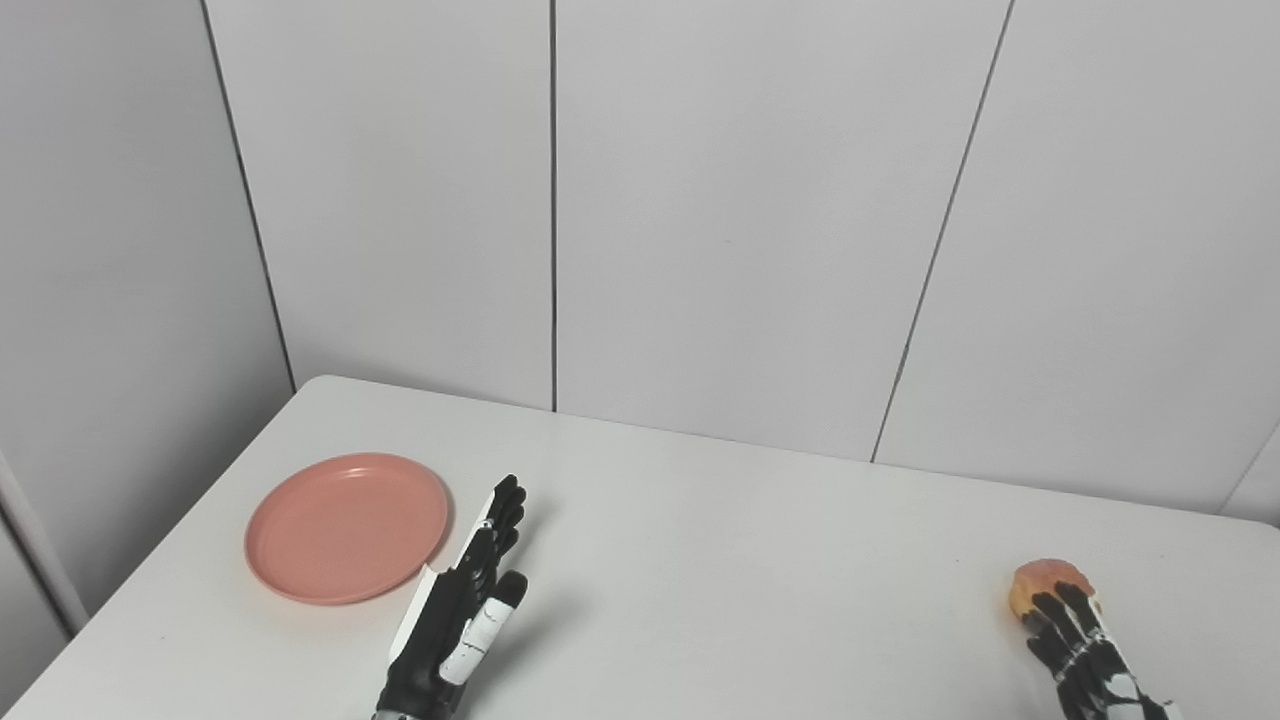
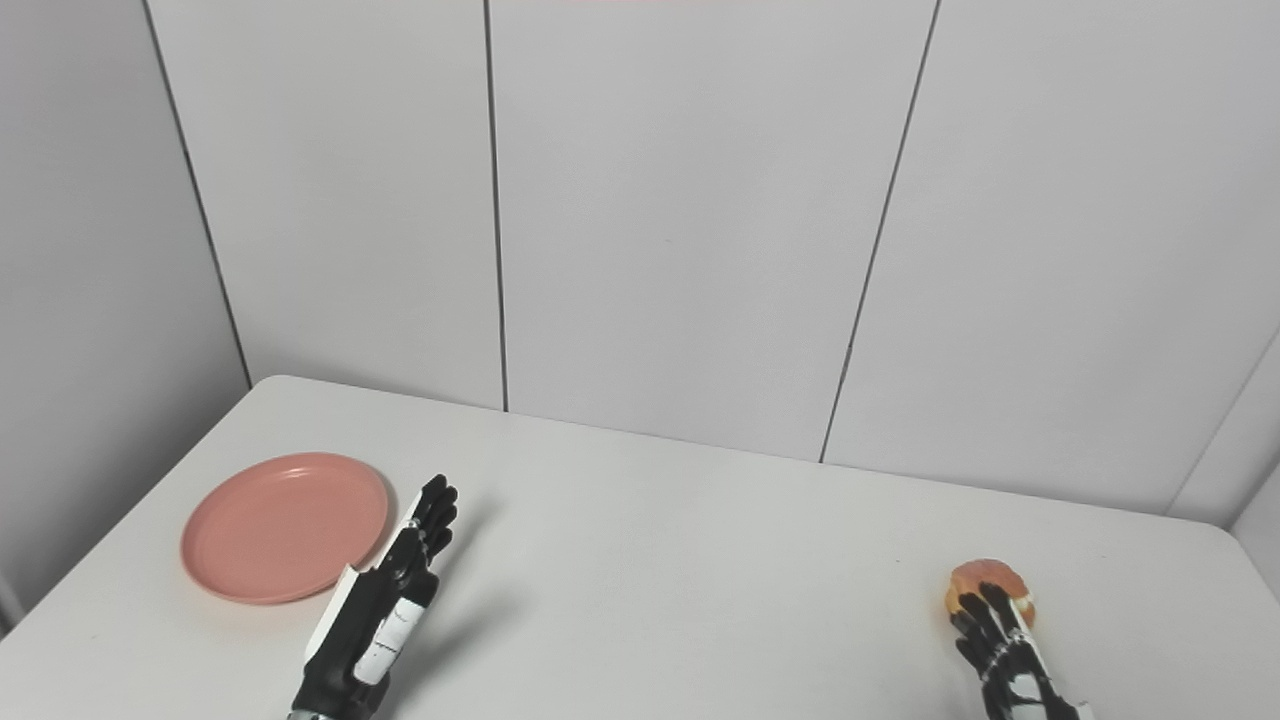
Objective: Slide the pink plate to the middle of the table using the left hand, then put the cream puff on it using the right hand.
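The pink plate (image 1: 346,526) lies flat and empty on the left part of the white table (image 1: 720,560). My left hand (image 1: 462,605) is open, fingers stretched forward, just right of the plate's rim, above the table. The cream puff (image 1: 1040,583), golden-brown and round, sits near the right front of the table. My right hand (image 1: 1085,650) is open right in front of it, its fingertips reaching over the puff's near side; whether they touch it I cannot tell. Both show in the right eye view too: plate (image 2: 284,525), puff (image 2: 985,582).
Grey wall panels (image 1: 740,220) stand close behind the table's far edge. The table's left edge runs diagonally past the plate. Bare tabletop lies between the two hands.
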